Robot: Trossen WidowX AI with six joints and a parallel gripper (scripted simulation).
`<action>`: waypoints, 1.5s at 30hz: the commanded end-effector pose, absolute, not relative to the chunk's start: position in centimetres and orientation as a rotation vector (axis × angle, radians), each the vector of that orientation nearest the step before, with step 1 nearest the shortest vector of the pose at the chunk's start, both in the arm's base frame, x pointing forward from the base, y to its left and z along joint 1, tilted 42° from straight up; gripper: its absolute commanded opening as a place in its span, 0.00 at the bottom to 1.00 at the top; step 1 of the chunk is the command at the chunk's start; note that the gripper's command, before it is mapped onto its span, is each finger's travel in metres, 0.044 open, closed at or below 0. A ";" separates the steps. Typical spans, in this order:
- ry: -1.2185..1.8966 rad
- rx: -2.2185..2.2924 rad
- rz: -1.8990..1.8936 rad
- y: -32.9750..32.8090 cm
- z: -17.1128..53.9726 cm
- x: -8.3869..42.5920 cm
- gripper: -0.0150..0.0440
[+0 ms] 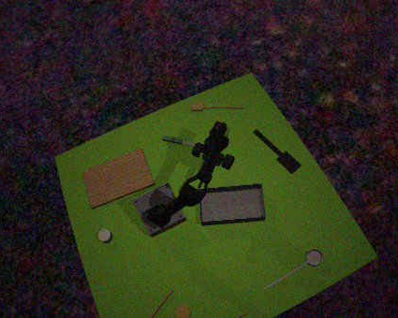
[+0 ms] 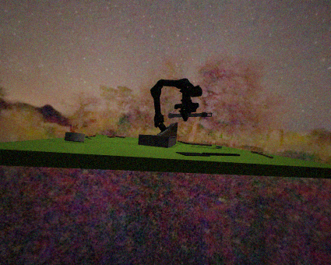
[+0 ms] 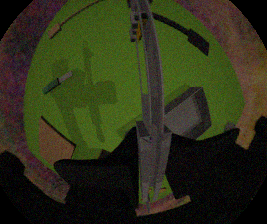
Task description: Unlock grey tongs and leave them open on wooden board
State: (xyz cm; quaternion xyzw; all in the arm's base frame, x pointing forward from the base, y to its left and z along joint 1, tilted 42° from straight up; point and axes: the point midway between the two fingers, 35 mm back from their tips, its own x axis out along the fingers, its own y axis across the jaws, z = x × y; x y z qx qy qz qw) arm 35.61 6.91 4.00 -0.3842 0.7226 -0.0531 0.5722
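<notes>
The tongs (image 2: 203, 114) (image 3: 156, 95) in my black gripper (image 1: 213, 161) (image 2: 185, 118) (image 3: 141, 128) are grey, with a small yellow patch. I see a bright green tabletop (image 1: 174, 262) (image 2: 106, 147) (image 3: 124, 60) and a brown board (image 1: 118, 179) (image 3: 54, 140) with fine woody streaks. The roasting tin (image 1: 232, 186) (image 3: 202, 107) is grey with darker walls, and the knife handle (image 1: 172, 139) (image 3: 50, 85) is green.
</notes>
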 end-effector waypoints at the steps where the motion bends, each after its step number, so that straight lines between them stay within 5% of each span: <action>1: 1.719 -1.021 0.022 8.0 3.2 35.4 0.00; 45: 1.425 -2.149 1.786 16.5 -4.1 31.3 0.00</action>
